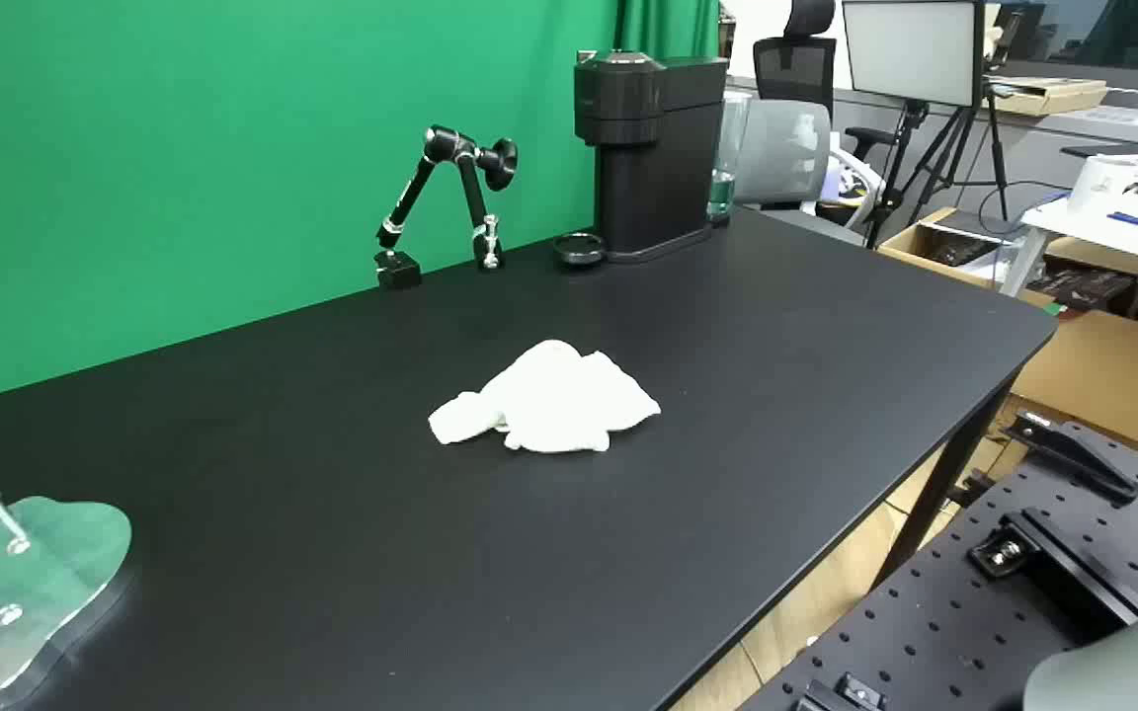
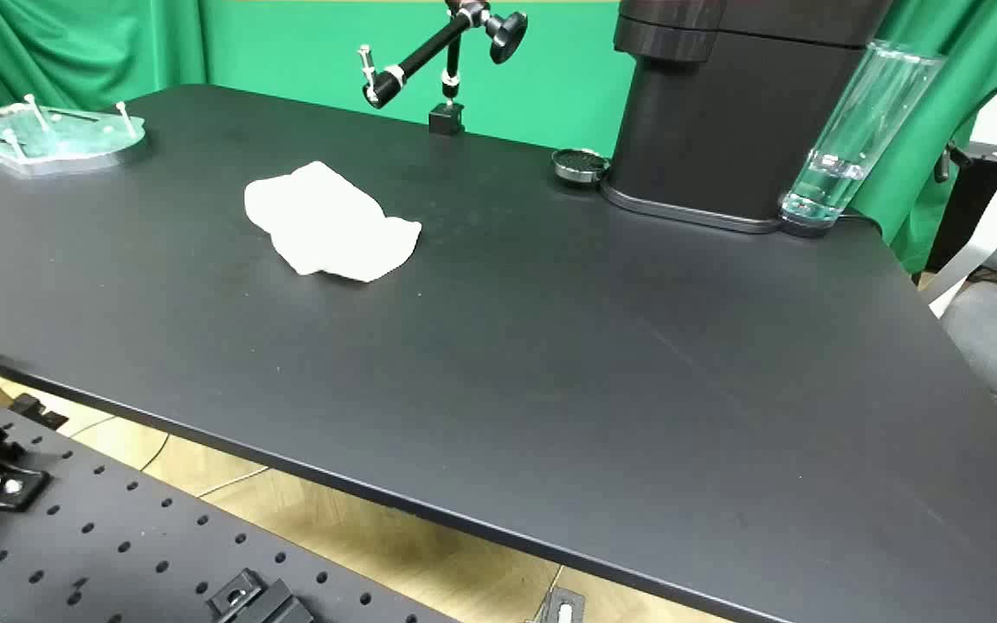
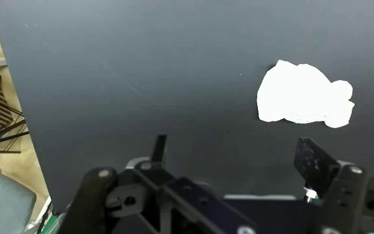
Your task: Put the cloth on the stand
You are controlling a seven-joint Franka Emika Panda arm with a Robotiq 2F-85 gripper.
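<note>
A crumpled white cloth [image 1: 564, 400] lies on the black table; it also shows in an exterior view [image 2: 330, 223] and at the right in the wrist view [image 3: 299, 94]. A black jointed arm stand [image 1: 448, 145] is at the table's back edge by the green backdrop; it also shows in an exterior view [image 2: 429, 54]. My gripper [image 3: 232, 139] is open, its fingers wide apart with nothing between them. In the wrist view the cloth is beyond the right finger, apart from it. The gripper is out of view in both exterior views.
A black coffee machine [image 1: 643, 158] with a clear water tank [image 2: 862, 130] stands at the back. A small round dish [image 2: 580, 164] is beside it. A clear plate with upright bolts [image 1: 75, 538] is at the table's far end. A perforated mounting plate [image 1: 885, 622] lies past the front edge.
</note>
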